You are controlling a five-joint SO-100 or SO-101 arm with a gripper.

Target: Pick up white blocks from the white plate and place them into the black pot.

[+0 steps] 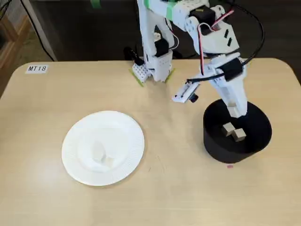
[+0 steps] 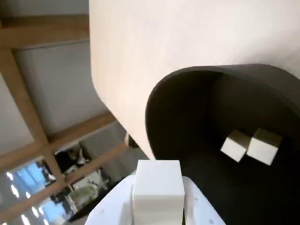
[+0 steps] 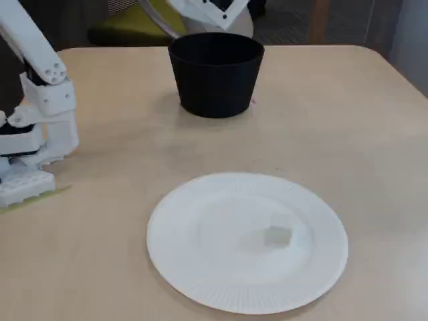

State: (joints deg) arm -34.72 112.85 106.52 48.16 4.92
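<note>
The black pot (image 1: 244, 146) stands at the right of the table; it also shows in a fixed view (image 3: 215, 80) and the wrist view (image 2: 187, 122). Two white blocks (image 1: 233, 132) lie side by side on its bottom, also seen in the wrist view (image 2: 251, 145). My gripper (image 1: 233, 109) hangs over the pot's mouth, shut on another white block (image 2: 158, 185). Only its tip shows in the other fixed view (image 3: 221, 13). The white plate (image 1: 75, 141) lies at the left, with a pale block (image 1: 99, 153) near its middle. One block (image 3: 277, 235) shows on the plate (image 3: 200, 281).
The arm's white base (image 1: 153, 66) stands at the table's back edge, with green tape beside it; it also shows at the left of a fixed view (image 3: 30, 154). A label reading MT18 (image 1: 36, 68) is stuck at the back left corner. A small pink mark (image 1: 229, 165) lies beside the pot.
</note>
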